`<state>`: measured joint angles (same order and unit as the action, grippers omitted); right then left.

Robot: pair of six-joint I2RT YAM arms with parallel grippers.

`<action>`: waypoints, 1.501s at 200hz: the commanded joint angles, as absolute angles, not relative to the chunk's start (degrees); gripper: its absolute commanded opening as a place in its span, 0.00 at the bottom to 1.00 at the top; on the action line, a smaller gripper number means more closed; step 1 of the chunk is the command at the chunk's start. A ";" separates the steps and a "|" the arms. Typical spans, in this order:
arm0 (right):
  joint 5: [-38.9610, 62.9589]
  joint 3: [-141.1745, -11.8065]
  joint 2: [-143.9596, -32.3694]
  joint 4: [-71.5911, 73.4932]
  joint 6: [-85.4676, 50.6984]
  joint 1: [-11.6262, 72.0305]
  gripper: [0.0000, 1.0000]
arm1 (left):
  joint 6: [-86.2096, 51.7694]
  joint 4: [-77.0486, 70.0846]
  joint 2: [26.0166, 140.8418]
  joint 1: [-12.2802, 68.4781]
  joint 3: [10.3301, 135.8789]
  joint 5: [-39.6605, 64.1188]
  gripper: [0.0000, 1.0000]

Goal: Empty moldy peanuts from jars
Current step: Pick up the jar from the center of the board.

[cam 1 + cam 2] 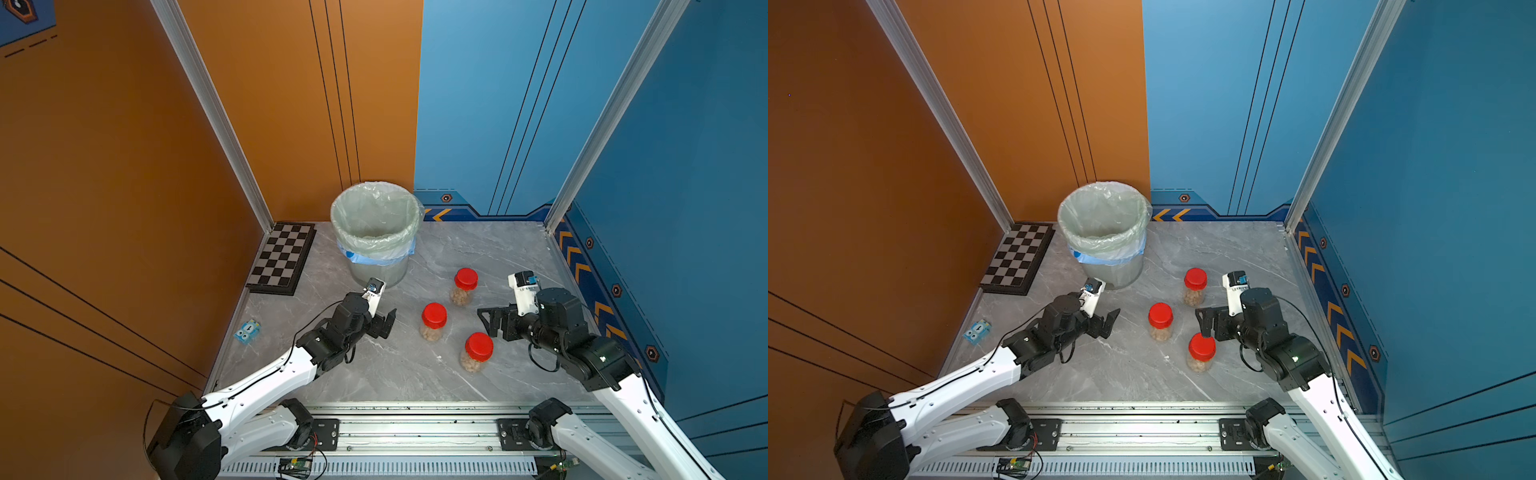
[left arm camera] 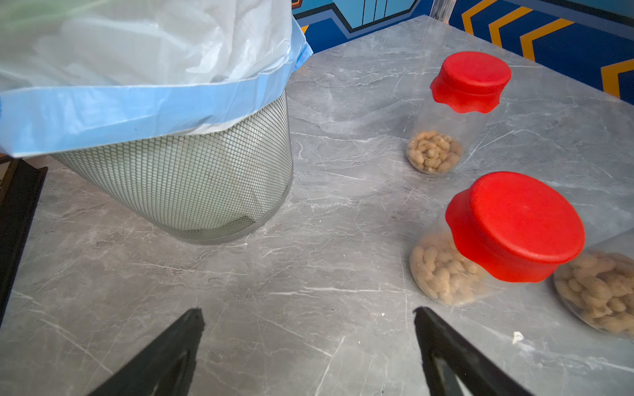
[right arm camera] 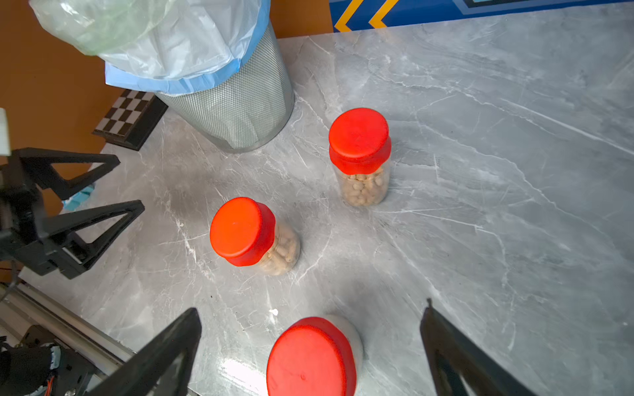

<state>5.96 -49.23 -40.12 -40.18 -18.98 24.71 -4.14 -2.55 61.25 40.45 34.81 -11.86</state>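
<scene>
Three clear jars with red lids stand upright on the grey marble table: a far jar [image 1: 466,279] [image 1: 1195,279], a middle jar [image 1: 434,316] [image 1: 1160,316] and a near jar [image 1: 478,346] [image 1: 1201,347]. Each holds a low layer of pale peanuts [image 2: 433,151] [image 3: 363,190]. My left gripper [image 1: 390,323] [image 2: 307,310] hovers open and empty to the left of the middle jar. My right gripper [image 1: 485,322] [image 3: 312,307] is open, empty and above the table right of the jars; the near jar's lid [image 3: 310,360] lies between its spread fingers in the right wrist view.
A mesh bin [image 1: 378,272] [image 2: 192,178] lined with a clear bag stands at the back, behind my left gripper. A chessboard [image 1: 282,257] lies in the back left corner and a small blue block [image 1: 248,331] at the left edge. A white crumb [image 3: 273,311] lies near the jars.
</scene>
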 commanded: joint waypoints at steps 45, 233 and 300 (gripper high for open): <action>2.35 -36.79 -22.49 -45.28 -37.98 30.18 1.00 | -3.43 -3.52 63.15 40.61 36.74 -10.21 0.98; -20.95 -37.05 -30.97 -50.97 -43.66 57.17 1.00 | -0.98 -7.15 65.48 40.61 37.01 -8.84 0.98; -19.30 -33.40 -33.35 -44.23 -42.27 58.35 1.00 | -1.20 -7.75 64.61 40.54 36.30 -8.73 0.98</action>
<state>-17.91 -33.93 -34.74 -47.07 -42.24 57.69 -1.74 -6.61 65.47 40.56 35.48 -9.52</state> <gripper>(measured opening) 0.999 0.981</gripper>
